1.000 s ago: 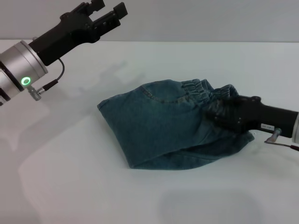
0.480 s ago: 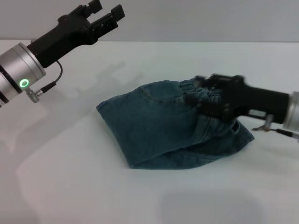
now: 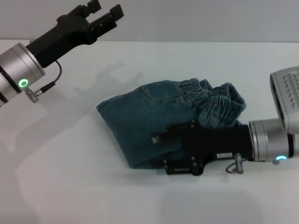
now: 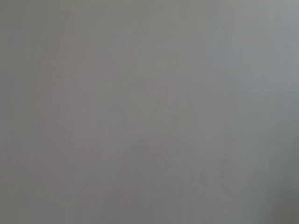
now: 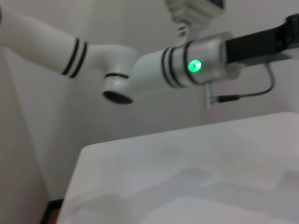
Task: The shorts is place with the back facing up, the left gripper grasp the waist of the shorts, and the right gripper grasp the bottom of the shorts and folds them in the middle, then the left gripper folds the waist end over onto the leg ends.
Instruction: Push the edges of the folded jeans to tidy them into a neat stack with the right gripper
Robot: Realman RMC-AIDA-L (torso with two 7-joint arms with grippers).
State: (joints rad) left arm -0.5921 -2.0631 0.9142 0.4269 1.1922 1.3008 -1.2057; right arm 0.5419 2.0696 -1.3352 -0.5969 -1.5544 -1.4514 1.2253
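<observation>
Folded denim shorts (image 3: 154, 126); ruffled waist (image 3: 212, 95)

shorts (image 3: 154, 126): faded blue denim, darker in the folds | waist (image 3: 210, 95): same blue, ruffled | left gripper (image 3: 105, 11): black, silver wrist, green glowing ring | right gripper (image 3: 161, 151): black, silver wrist, small blue light | table (image 3: 70, 177): plain white | left arm (image 5: 70, 51): white, black bands

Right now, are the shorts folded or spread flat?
Folded: the shorts lie doubled in a bunched heap, ruffled waist on top.
</observation>
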